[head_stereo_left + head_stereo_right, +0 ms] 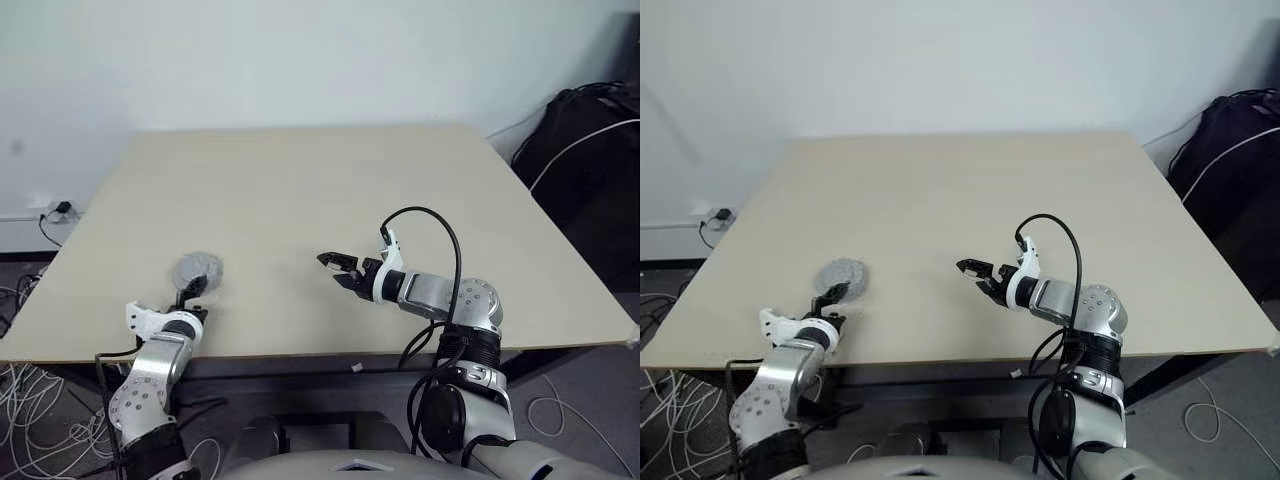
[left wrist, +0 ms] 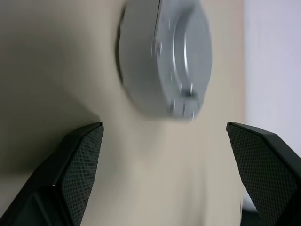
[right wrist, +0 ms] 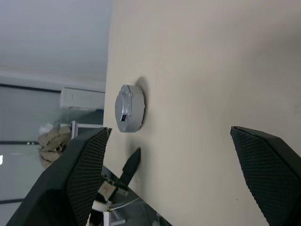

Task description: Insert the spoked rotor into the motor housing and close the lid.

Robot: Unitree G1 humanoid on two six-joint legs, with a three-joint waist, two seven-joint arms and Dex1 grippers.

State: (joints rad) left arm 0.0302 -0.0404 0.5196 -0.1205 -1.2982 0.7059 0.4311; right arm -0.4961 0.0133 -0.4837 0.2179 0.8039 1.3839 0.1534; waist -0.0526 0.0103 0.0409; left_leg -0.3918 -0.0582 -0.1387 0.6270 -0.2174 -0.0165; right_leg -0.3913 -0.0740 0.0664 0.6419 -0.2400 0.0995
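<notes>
A round grey-silver metal lid [image 1: 197,271], seated over the motor housing, rests near the beige table's [image 1: 300,190] front-left edge, just ahead of the spread, empty left gripper [image 1: 192,292]; the right gripper [image 1: 338,268], also spread, hangs well apart.

A lab or office: plain beige bench [image 1: 300,190], white wall, loose cables [image 1: 25,420] on the floor left of the tool

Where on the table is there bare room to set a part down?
The table is bare from its far edge to the right gripper. The near-left corner is crowded: the closed motor housing sits just ahead of the left gripper.
</notes>
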